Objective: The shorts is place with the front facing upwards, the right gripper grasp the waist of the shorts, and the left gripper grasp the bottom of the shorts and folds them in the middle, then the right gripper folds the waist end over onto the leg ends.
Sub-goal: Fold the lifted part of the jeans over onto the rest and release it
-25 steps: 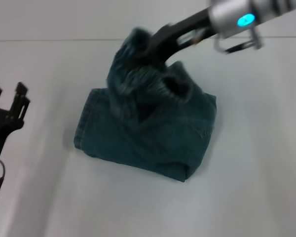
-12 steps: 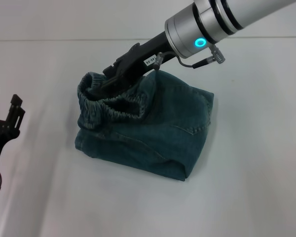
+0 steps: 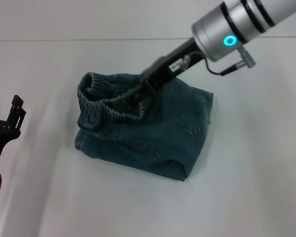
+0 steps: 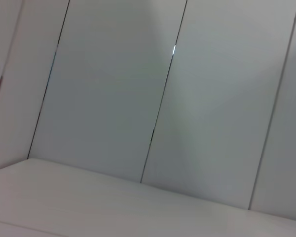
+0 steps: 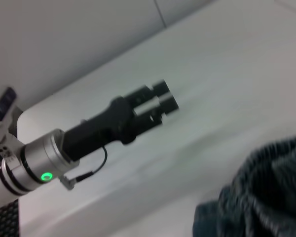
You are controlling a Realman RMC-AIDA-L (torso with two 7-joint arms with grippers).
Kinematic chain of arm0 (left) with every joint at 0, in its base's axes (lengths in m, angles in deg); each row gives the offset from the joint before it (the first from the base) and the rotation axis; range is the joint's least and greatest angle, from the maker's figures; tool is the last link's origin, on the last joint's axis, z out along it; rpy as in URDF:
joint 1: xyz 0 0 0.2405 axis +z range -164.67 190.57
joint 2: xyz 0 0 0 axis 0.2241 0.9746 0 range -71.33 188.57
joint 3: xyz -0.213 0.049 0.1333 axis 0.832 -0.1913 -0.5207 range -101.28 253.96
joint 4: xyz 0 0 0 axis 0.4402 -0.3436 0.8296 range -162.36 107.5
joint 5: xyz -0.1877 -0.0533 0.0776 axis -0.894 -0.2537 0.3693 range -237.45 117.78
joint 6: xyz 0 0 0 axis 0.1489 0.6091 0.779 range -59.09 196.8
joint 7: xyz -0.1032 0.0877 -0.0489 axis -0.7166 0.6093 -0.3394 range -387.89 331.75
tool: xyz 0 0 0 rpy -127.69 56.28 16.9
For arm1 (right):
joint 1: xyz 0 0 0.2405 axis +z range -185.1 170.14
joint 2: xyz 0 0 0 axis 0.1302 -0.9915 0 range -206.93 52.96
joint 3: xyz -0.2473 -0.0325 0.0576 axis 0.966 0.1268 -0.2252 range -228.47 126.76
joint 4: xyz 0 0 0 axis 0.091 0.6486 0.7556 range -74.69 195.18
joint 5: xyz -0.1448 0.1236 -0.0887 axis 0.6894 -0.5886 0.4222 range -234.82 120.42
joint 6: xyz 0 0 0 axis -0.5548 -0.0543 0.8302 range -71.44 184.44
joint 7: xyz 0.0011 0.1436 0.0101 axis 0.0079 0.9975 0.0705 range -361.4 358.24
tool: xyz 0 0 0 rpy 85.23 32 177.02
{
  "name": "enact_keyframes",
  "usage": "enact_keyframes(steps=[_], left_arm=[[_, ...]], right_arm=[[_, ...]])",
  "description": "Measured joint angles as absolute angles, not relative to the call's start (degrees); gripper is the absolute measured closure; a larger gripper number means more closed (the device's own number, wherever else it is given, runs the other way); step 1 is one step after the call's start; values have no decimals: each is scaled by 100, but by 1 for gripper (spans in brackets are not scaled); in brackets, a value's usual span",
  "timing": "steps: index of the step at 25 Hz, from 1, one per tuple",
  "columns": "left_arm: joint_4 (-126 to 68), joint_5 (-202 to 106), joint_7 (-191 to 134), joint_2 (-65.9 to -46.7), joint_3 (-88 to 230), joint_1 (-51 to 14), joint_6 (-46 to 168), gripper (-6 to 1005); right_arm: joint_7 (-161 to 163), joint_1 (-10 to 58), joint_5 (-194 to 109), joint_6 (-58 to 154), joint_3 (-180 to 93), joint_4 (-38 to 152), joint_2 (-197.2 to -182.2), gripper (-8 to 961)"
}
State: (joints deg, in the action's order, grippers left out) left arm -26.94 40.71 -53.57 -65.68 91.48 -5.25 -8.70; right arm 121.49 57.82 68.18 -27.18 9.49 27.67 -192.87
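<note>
The shorts (image 3: 153, 133) lie folded into a compact blue-green bundle in the middle of the white table. Their ruffled elastic waist (image 3: 101, 101) rests on top at the left side, over the leg ends, which are hidden beneath. My right gripper (image 3: 130, 101) reaches in from the upper right and hovers just over the waistband, open, with no cloth between its fingers. The left gripper (image 3: 6, 109) stands open at the table's far left, well apart from the shorts. The right wrist view shows a dark edge of the shorts (image 5: 259, 192) and the left gripper (image 5: 158, 101) beyond it.
The white table (image 3: 246, 187) spreads on all sides of the bundle. Behind it runs a pale panelled wall (image 4: 153, 98), which fills the left wrist view.
My right gripper carried the waist leftward and down onto the leg ends, let go of it, and has drawn back to the right. The left gripper has barely moved.
</note>
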Motion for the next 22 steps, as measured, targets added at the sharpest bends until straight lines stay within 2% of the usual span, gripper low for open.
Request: enact_keyframes(steps=[2,4,7,11,17,22], left_arm=[[-2700,4067,-5361,-6565,9163,-518,-869,362],[-2703,4050,-5370,-6565,9189,-508,-868,363],[-2723,4034,-5373,-6557,9272,-493,-889,364],[-2744,4032,-5374,-6557,9335,-489,-920,366],[-2743,4028,-5374,-6557,9339,-504,-895,365],[-2740,4041,-5374,-6557,9330,-529,-878,364]], right_arm=[[12512,5755,6994,-2789,969,2807,-19286,59],[12765,5719,7218,-2776,974,2835,-19344,33],[12979,5631,7555,-2680,975,2839,-19529,-5],[13095,5619,7842,-2460,1030,3001,-19693,-5],[13020,5704,7597,-1705,1352,3286,-19745,-5],[12574,5815,6866,-1137,1652,3163,-19727,-5]])
